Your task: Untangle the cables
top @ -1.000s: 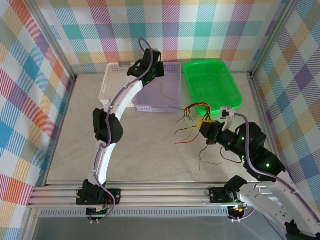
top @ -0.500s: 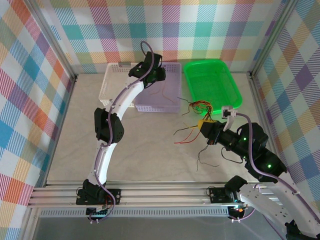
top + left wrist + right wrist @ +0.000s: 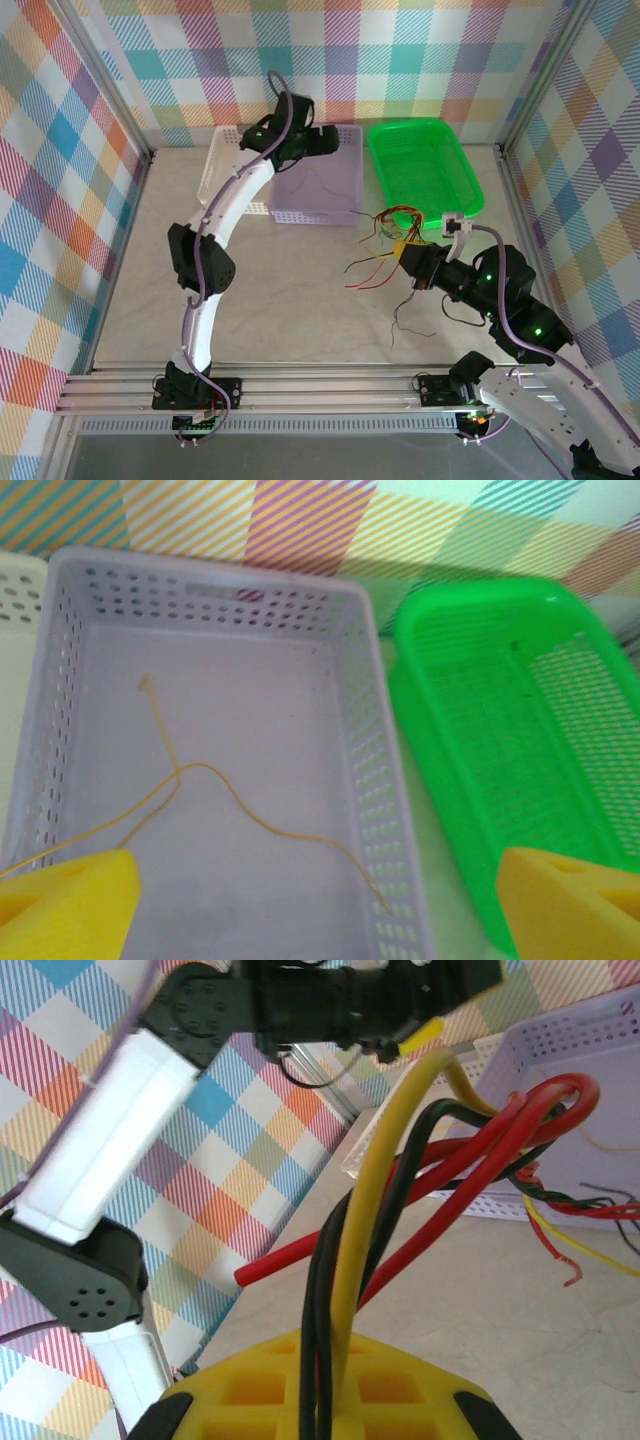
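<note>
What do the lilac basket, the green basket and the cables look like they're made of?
The lilac basket: likely moulded plastic, matt, rows of small holes in its walls. The green basket: likely plastic too, slightly translucent, fine slotted mesh. The cables: smooth glossy coloured sheaths, probably plastic insulation; the core cannot be seen.

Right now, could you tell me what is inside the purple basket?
Two orange-yellow cables lie on the purple basket floor. The left gripper's pad hides the near-left corner and one cable end.
</note>
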Motion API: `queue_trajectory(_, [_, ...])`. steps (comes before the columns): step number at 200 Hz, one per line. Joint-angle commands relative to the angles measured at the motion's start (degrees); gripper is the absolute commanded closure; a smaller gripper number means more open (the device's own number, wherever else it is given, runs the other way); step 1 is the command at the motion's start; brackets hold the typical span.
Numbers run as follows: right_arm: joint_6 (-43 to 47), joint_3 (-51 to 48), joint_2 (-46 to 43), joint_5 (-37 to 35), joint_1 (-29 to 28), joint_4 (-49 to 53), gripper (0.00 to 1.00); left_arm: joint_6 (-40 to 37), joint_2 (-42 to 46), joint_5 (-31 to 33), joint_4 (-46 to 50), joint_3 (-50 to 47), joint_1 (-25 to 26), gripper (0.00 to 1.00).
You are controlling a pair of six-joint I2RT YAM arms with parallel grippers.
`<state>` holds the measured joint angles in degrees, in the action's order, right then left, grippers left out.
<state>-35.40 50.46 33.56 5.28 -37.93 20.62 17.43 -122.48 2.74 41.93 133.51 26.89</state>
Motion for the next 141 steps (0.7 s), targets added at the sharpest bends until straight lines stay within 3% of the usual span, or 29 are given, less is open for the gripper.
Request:
queue_trajectory(1, [-1.6, -0.5, 0.0, 1.9, -0.3, -3.3, 1.00, 1.5, 6.8, -2.2, 0.4, -3.9, -0.1, 0.08])
queue_trajectory(31, [-2.6, -1.1, 0.5, 3.6, -0.3, -4.4, 1.00, 3.9, 15.1, -1.8, -1.5, -13.2, -0.1, 0.08])
queue_trajectory(88, [-2.8, -1.2, 1.5, 5.5, -0.2, -4.6, 1.00, 11.7, 27.7, 8.3, -4.1, -35.6, -2.8, 0.11])
queue_trajectory(121, [-2.7, -1.2, 1.7, 6.0, -0.3, -4.1, 1.00, 17.9, 27.0, 1.6, -7.7, -43.9, -9.7, 0.12])
queue_trajectory(141, [-2.8, -1.2, 2.0, 6.7, -0.2, -4.1, 1.00, 19.5, 23.7, -2.8, -9.2, -44.2, -12.4, 0.14])
